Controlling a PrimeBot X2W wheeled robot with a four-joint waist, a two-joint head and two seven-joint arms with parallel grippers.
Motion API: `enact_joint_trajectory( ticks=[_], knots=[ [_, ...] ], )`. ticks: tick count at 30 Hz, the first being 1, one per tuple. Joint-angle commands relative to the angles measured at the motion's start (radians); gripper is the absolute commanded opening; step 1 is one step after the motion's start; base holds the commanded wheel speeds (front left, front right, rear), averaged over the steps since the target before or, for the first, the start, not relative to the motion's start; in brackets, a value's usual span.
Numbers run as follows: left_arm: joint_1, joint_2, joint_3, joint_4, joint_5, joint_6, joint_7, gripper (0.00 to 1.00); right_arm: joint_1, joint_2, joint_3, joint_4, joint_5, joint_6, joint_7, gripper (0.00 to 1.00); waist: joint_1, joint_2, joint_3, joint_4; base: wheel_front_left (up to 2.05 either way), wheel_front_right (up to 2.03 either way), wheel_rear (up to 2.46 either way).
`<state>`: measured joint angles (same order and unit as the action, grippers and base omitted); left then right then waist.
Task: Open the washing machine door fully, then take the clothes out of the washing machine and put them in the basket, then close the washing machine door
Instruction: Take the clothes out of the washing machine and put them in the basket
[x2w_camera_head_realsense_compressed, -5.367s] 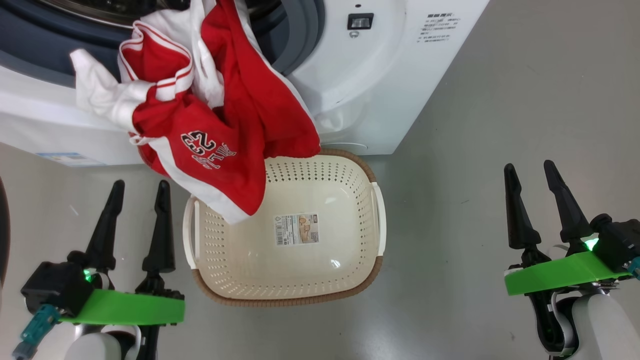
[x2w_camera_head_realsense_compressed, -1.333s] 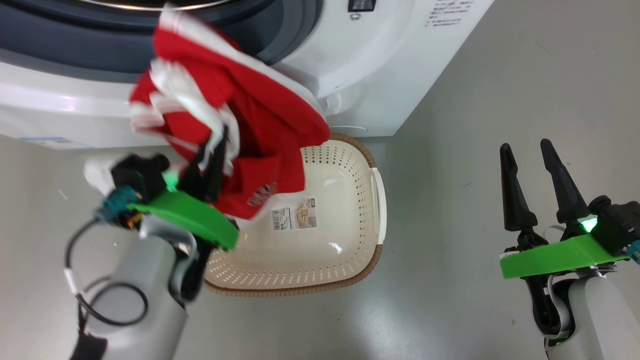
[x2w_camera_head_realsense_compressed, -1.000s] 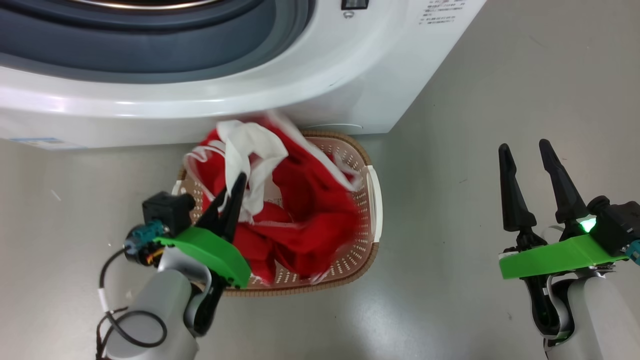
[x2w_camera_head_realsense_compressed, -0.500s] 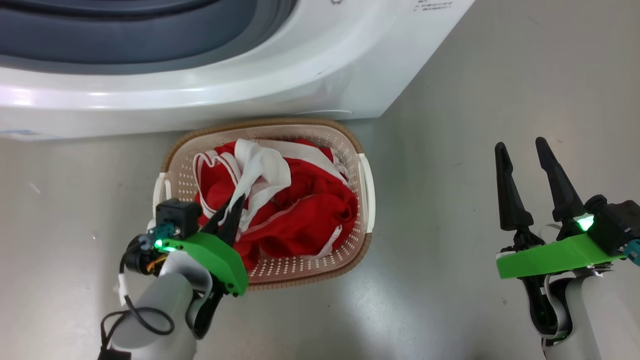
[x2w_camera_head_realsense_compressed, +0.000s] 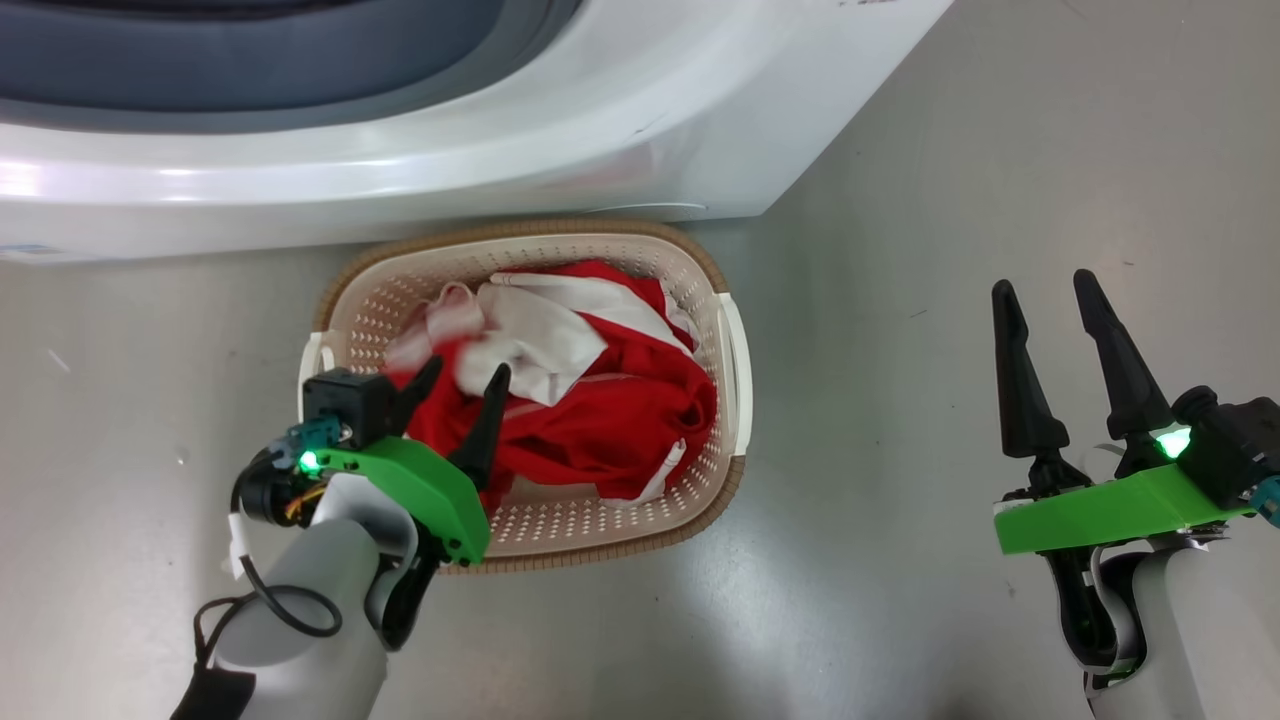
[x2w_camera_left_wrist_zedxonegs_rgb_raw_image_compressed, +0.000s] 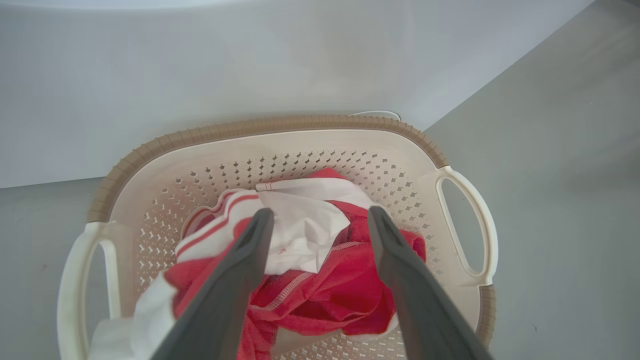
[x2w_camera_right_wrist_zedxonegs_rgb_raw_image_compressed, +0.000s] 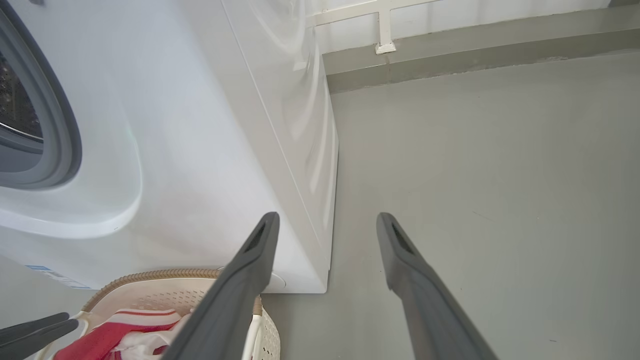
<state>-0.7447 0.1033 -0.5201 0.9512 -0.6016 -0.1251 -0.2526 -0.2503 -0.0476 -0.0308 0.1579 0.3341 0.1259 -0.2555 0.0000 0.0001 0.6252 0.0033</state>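
**Clothes (x2w_camera_head_realsense_compressed: 600, 420) in basket (x2w_camera_head_realsense_compressed: 520, 228)**

Red-and-white pile heaped inside; basket on floor (x2w_camera_head_realsense_compressed: 900, 150), just before washing machine (x2w_camera_head_realsense_compressed: 400, 190). Left hand (x2w_camera_head_realsense_compressed: 466, 366) over the pile, fingers spread, gripping nothing. Right hand (x2w_camera_head_realsense_compressed: 1043, 284) open too, well apart, over the floor.

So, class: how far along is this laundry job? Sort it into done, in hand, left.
Done: the red and white clothes lie in the basket before the washing machine. In hand: the left tool hangs open over them, gripping nothing; the right tool is open, idle. Left: closing the door; the machine's opening is uncovered. Whether the drum is empty cannot be told.
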Motion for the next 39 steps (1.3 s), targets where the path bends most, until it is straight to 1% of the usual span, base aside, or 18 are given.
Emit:
enact_joint_trajectory(
  ticks=[1,9,18,19,30,39],
  knots=[
    [0.002,0.033,0.021,-0.01,-0.015,-0.006,-0.009,1.0,-0.002,-0.003,0.018,-0.023,-0.008,0.005,-0.006,1.0,0.0,-0.0001,-0.003,0.002,0.0,0.0,0.0],
    [0.013,0.045,0.061,-0.042,-0.01,-0.006,-0.009,1.0,-0.001,-0.003,0.015,-0.019,-0.01,0.005,-0.006,1.0,0.0,-0.0001,-0.019,0.01,0.0,0.0,0.0],
    [0.04,0.052,0.161,-0.093,0.039,-0.006,-0.009,1.0,0.005,-0.003,0.009,-0.012,-0.016,0.005,-0.006,1.0,0.0,-0.0001,-0.058,0.021,0.0,0.0,0.0],
    [0.04,0.052,0.161,-0.093,0.039,-0.006,-0.009,1.0,0.005,-0.003,0.009,-0.012,-0.016,0.005,-0.006,1.0,0.0,-0.0001,-0.058,0.021,0.0,0.0,0.0],
    [0.127,0.04,0.292,-0.215,0.113,-0.006,-0.009,1.0,0.034,-0.003,0.004,0.004,-0.022,0.005,-0.006,1.0,0.0,-0.0001,-0.153,0.03,0.0,0.0,0.0],
    [0.206,0.044,0.388,-0.33,0.177,-0.006,-0.009,1.0,0.065,-0.003,0.006,0.014,-0.026,0.005,-0.006,1.0,0.0,-0.0001,-0.228,0.038,0.0,0.0,0.0]
  ],
)
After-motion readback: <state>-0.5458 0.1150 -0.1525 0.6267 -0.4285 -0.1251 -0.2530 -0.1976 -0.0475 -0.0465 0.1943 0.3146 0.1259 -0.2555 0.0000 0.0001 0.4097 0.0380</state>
